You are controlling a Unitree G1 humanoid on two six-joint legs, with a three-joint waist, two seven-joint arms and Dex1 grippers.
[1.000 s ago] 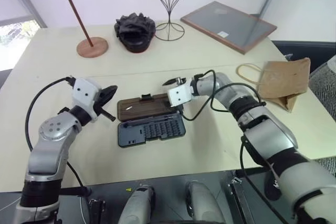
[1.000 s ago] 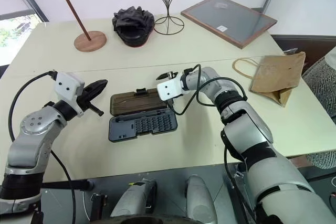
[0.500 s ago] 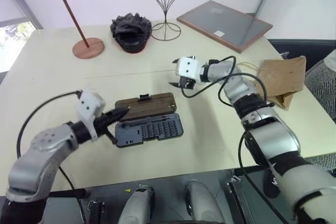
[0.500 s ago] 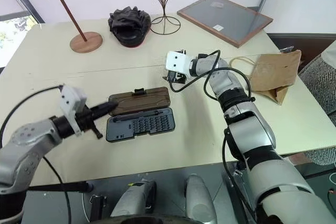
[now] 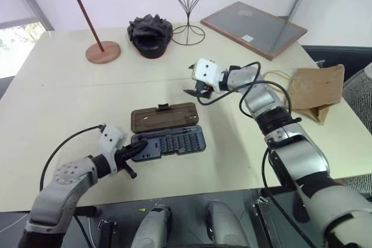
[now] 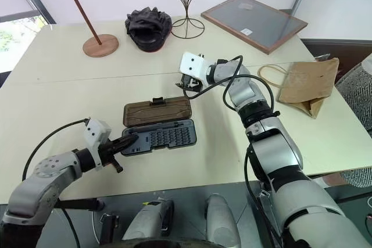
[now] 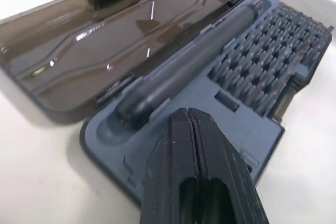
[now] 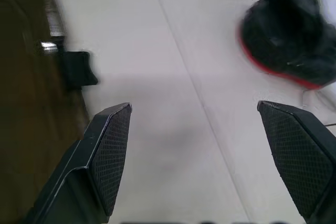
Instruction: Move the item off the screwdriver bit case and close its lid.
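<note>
Case open at frame centre, bag off it at right edge.

Left gripper [image 5: 135, 148], fingers pressed together, tip at the left end of the screwdriver bit case [image 5: 168, 142]; contact cannot be told. Lid [image 5: 163, 117] lies flat open just behind the tray. Above it, right gripper [image 5: 193, 90] hovers with fingers wide apart, holding nothing. Paper bag [image 5: 314, 92] lies on the table [image 5: 58, 97] at mid-right, well apart from the case. Black ruffled lump [image 5: 150, 35] upper centre.

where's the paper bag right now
The paper bag lies on the table's right side, clear of the open case, just right of the right arm.
</note>
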